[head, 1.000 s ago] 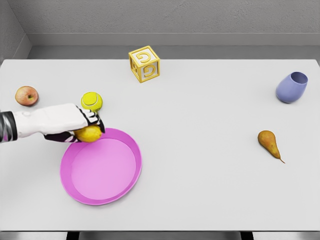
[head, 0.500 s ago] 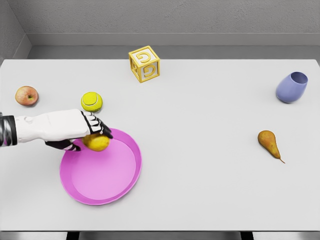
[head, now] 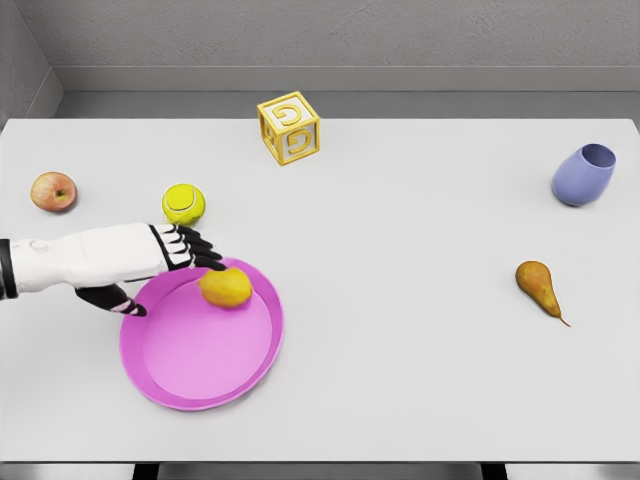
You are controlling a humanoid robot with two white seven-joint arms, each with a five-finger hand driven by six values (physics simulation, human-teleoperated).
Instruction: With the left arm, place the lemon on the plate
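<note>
The yellow lemon (head: 226, 287) lies inside the pink plate (head: 190, 360), near its upper rim. My left hand (head: 165, 270) reaches in from the left and hovers at the plate's upper-left edge. Its fingers (head: 196, 250) are spread and point toward the lemon without holding it; the thumb hangs below, over the rim. The right arm does not show.
A tennis ball (head: 184, 203) sits just above the left hand, and a red apple (head: 53, 191) lies at the far left. A yellow letter block (head: 288, 128) stands at the back, a blue cup (head: 583, 174) at the right, a pear (head: 538, 284) below it.
The left hand carried the lemon right and down over the plate, then spread its fingers. The lemon now rests free on the plate, and the hand has drawn back a little left.
</note>
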